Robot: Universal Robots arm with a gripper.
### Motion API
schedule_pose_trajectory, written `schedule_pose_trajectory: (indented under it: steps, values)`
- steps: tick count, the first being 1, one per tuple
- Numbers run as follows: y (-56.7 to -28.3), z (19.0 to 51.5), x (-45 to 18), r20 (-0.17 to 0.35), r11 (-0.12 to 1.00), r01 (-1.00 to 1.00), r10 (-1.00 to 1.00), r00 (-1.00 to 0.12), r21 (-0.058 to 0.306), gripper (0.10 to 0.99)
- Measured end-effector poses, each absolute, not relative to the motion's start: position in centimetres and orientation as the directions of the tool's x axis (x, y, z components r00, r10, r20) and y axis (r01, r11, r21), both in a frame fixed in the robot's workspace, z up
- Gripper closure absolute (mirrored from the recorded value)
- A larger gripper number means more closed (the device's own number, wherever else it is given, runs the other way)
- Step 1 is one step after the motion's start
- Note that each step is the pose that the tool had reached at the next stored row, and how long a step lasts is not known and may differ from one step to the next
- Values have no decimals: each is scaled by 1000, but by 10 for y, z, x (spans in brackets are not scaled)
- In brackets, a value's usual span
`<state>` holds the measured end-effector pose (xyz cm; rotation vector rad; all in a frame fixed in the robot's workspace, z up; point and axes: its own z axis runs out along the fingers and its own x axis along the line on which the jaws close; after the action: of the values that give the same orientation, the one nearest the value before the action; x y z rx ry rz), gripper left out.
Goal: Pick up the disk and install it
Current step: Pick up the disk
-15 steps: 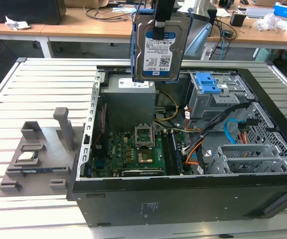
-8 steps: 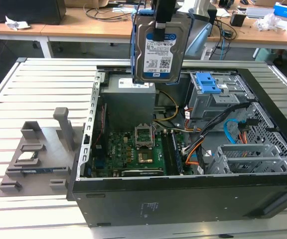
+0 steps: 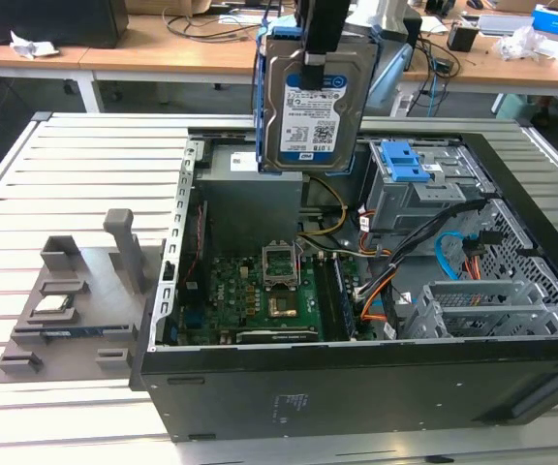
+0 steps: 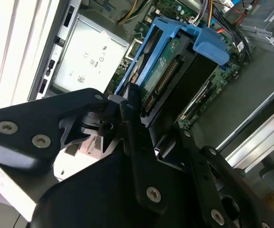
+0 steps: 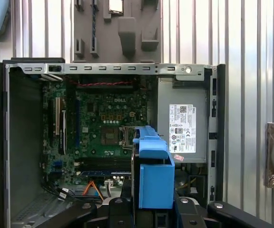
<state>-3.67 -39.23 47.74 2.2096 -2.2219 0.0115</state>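
The disk [image 3: 310,111], a flat rectangular silver hard drive with a white-and-blue label in a blue plastic carrier bracket, hangs upright, clamped between the black fingers [image 4: 130,128] of the gripper [image 3: 313,70]. Beneath the fingers lies the open black computer case [image 3: 356,387], green motherboard [image 3: 250,291] exposed, on the slatted metal worktop [image 3: 85,165].

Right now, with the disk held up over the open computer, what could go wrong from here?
1. The tool clamps the disk by its upper part, and the disk hangs upright above the motherboard. If the grip slipped, the disk would likely fall onto the bare board.
2. Loose cables run beside the drive cage. They might snag or get pinched when the disk goes in.
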Motion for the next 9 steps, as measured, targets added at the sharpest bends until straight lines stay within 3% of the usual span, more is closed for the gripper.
schedule_pose_trajectory:
  steps: [9]
  values:
    - [-418,477,-37,11,6,-1000,-1000,-6,0,725]
